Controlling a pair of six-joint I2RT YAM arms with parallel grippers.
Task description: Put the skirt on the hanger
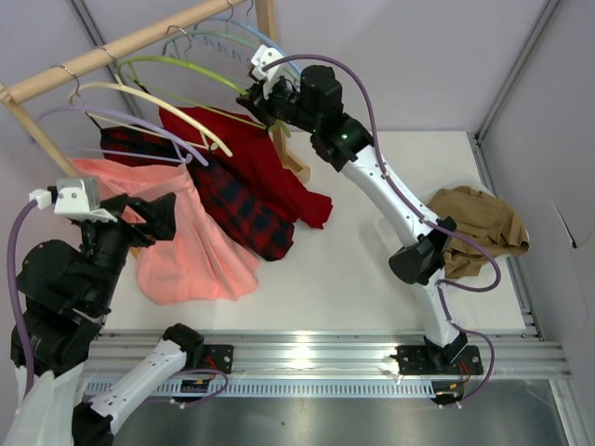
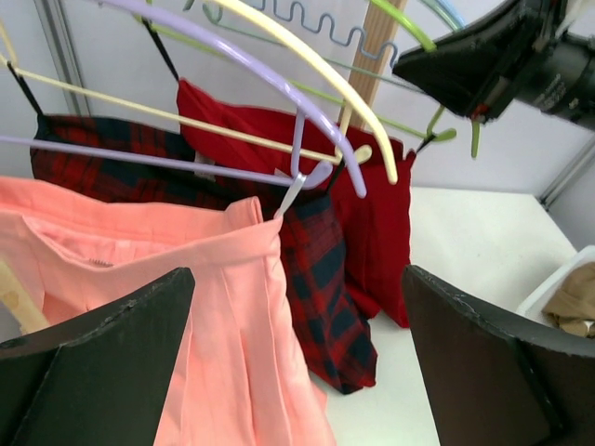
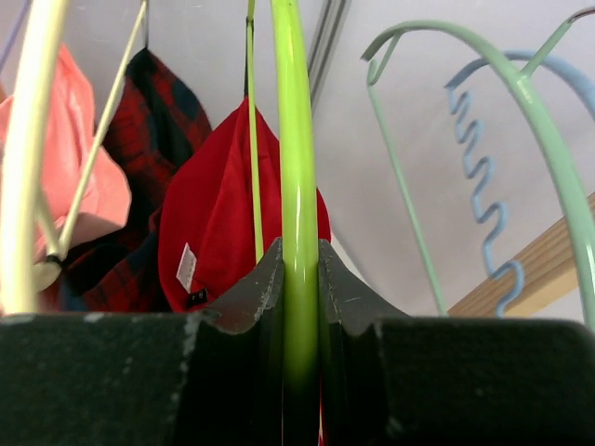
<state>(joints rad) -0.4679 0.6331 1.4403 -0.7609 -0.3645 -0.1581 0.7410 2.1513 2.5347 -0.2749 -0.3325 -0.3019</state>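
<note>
White table (image 1: 353,265) under wooden rail (image 1: 121,48), right gripper (image 3: 299,253) pinching hanger (image 3: 294,139) bearing skirt (image 3: 218,214), left gripper (image 2: 297,279) wide open, empty

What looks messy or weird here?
The red skirt hangs crooked on the green hanger, which the right gripper pinches; its hem seems to touch the table. A brown cloth lies crumpled at the right.

The hanger (image 3: 296,139) is cut off by the top edge and hidden below between the right fingers (image 3: 244,295).

Glossy plastic hanger (image 3: 296,139), matt cloth skirt (image 3: 218,218)
</note>
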